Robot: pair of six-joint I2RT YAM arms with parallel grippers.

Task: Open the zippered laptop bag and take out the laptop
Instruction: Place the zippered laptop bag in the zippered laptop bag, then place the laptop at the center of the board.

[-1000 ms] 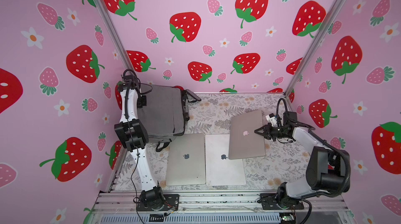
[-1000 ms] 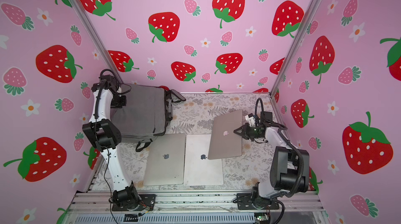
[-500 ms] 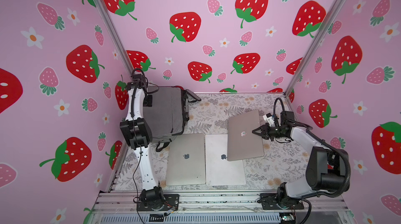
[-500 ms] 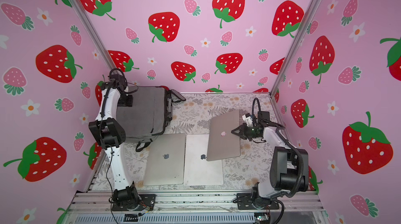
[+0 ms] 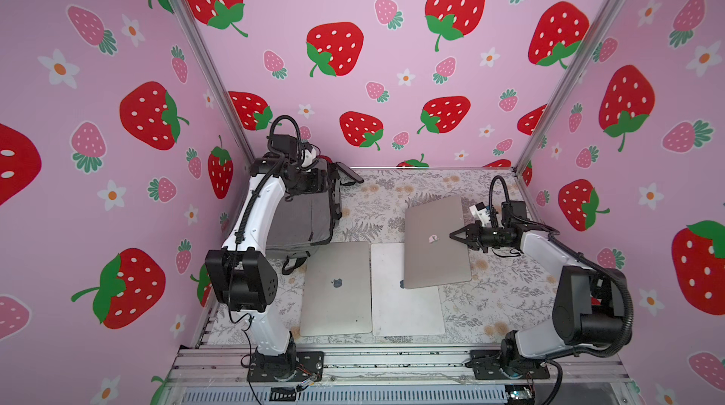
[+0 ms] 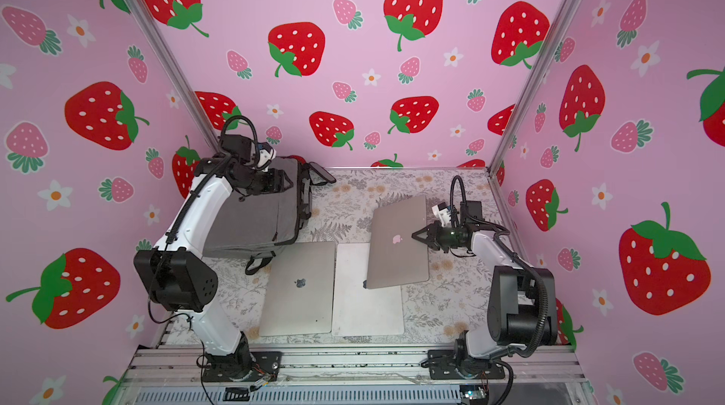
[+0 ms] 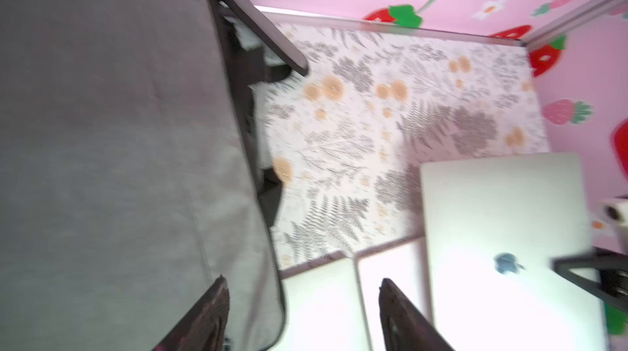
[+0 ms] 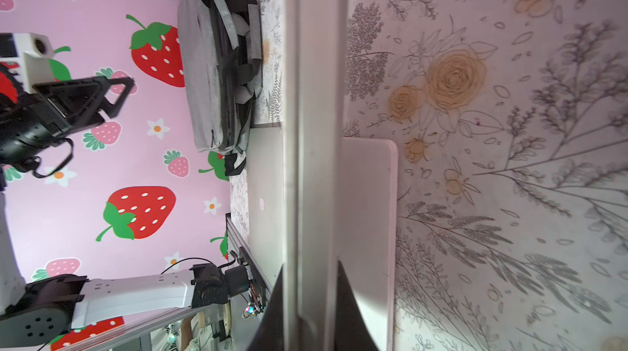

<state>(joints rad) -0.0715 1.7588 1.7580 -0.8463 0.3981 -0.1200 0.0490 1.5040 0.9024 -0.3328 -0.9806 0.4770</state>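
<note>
The grey laptop bag (image 5: 302,222) lies flat at the back left of the table, with its black straps (image 8: 234,43) on the side toward the middle. Its zipper does not show clearly. My left gripper (image 5: 325,179) hovers open above the bag's far end, with nothing between its fingers (image 7: 207,312). My right gripper (image 5: 453,235) is shut on the right edge of a silver laptop (image 5: 431,250). That laptop is held tilted above the table, and its near corner overlaps a white laptop. In the right wrist view the laptop's thin edge (image 8: 316,128) runs between the shut jaws.
Two closed laptops lie side by side at the table's front, a silver one (image 5: 337,289) and a white one (image 5: 396,305). The floral table (image 5: 506,289) is walled by pink panels on three sides. A metal rail (image 5: 392,364) runs along the front.
My left gripper has opened and swung from the bag's left edge to above its far end. The right gripper has carried the held laptop slightly to the left.
</note>
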